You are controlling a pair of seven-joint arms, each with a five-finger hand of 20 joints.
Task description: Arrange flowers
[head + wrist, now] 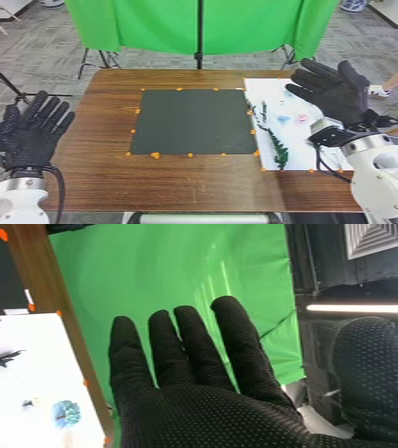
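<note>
The green leafy stem (277, 149) lies along the left edge of the white sheet (300, 145), reaching toward its near left corner, with the blue flower (283, 119) and pink flower (302, 118) farther in, side by side. Above the sheet's far right part hangs the right hand (336, 97), fingers straight and spread; the left hand (29, 137), fingers also straight and apart, is at the left edge of the table (204, 185).
</note>
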